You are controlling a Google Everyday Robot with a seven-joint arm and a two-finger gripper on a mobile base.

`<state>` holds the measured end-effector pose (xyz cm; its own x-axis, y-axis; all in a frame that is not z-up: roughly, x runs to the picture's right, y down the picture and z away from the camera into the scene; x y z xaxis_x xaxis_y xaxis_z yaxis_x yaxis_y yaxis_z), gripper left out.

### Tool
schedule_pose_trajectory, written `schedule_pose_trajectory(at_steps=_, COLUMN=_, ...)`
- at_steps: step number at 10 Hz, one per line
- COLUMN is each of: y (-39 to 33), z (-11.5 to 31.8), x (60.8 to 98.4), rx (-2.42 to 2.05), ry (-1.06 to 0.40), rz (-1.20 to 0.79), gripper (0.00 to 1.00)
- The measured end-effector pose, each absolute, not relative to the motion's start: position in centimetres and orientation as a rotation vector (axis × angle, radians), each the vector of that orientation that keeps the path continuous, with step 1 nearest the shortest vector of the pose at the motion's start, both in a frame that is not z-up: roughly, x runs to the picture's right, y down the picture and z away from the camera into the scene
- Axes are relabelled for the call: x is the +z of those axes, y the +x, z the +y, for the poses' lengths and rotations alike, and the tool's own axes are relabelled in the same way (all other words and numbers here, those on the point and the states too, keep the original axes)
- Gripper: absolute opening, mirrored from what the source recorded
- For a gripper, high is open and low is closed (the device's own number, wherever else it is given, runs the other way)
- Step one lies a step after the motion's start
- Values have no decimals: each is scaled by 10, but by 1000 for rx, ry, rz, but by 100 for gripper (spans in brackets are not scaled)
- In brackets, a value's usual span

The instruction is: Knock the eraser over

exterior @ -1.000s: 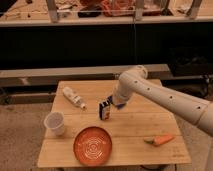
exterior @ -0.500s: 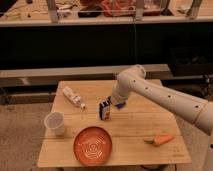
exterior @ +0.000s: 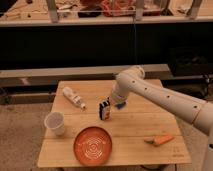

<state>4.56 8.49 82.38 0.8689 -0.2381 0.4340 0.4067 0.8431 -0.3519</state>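
Observation:
The eraser is a small black block with an orange-and-white label. It stands upright near the middle of the wooden table. My gripper is at the end of the white arm that reaches in from the right. It sits low over the table, right beside the eraser's right side. I cannot tell whether they touch. A small blue patch shows just under the gripper.
A white bottle lies on its side at the back left. A white cup stands at the left. An orange plate lies at the front. An orange carrot-like object lies at the front right.
My gripper has crept slightly left toward the eraser. The eraser still stands upright in the same spot.

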Motion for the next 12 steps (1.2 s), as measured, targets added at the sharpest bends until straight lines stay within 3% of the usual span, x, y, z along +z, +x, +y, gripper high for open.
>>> schedule_pose_trajectory(at_steps=12, y=32, z=92, x=823, rx=-380, ry=-448, rz=-464, gripper=2)
